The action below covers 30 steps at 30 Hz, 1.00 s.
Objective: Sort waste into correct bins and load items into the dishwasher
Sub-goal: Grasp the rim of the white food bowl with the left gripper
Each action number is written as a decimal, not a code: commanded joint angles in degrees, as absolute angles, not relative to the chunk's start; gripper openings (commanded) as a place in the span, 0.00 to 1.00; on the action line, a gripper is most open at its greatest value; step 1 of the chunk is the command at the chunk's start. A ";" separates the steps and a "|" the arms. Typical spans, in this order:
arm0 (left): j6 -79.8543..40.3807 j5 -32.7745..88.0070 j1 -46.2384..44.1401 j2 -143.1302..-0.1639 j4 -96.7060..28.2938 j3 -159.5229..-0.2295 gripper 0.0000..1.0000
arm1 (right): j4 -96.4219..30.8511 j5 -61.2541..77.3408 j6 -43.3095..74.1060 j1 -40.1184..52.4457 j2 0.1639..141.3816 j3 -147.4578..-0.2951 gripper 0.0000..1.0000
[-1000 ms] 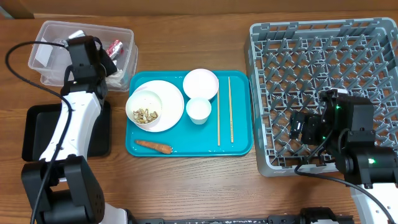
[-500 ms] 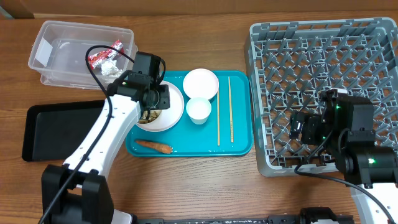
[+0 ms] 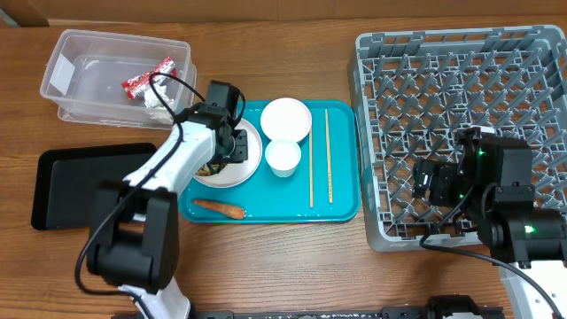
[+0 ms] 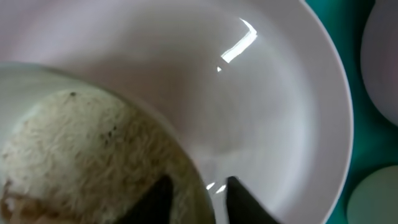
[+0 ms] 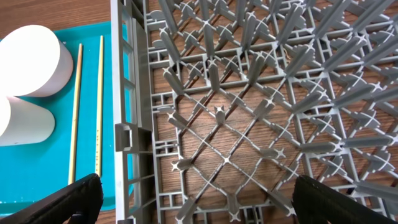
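Observation:
My left gripper (image 3: 232, 146) is down at the white plate (image 3: 252, 158) on the teal tray. In the left wrist view its gripper (image 4: 198, 202) stands open but narrow. One finger is inside the white bowl (image 4: 37, 81) over the rice and brown scraps (image 4: 74, 155), the other outside over the plate (image 4: 261, 93), and the bowl's rim runs between them. The carrot piece (image 3: 219, 208) lies at the tray's front. The red-and-silver wrapper (image 3: 146, 80) and the tissue (image 3: 159, 102) sit in the clear tub (image 3: 89, 66). My right gripper (image 5: 205, 202) is wide open and empty over the dish rack (image 3: 461, 106).
An upturned white bowl (image 3: 285, 118), a small cup (image 3: 283, 157) and two chopsticks (image 3: 311, 164) share the teal tray (image 3: 341, 208). The black shallow tray (image 3: 80, 182) lies at the front left. In the right wrist view, the rack's left wall (image 5: 127, 124) borders the chopsticks (image 5: 99, 106).
My left arm swung from the clear tub to the plate and came down at the bowl's rim, its jaws narrowing. The wrapper stayed in the tub. The right arm has not moved.

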State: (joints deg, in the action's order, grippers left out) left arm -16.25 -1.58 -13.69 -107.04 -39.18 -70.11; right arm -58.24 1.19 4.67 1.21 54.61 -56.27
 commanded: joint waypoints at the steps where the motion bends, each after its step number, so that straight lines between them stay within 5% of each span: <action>1: -15.84 1.08 -13.89 -108.53 -38.11 -70.22 0.04 | -58.43 0.91 4.49 1.48 54.30 -58.19 1.00; 23: -18.24 2.17 -10.07 -96.38 -62.37 -81.52 0.04 | -58.65 0.89 4.49 1.48 54.30 -58.19 1.00; 30: -9.89 18.35 0.71 -94.83 -65.06 -81.32 0.04 | -58.70 0.89 4.49 1.48 54.30 -58.19 1.00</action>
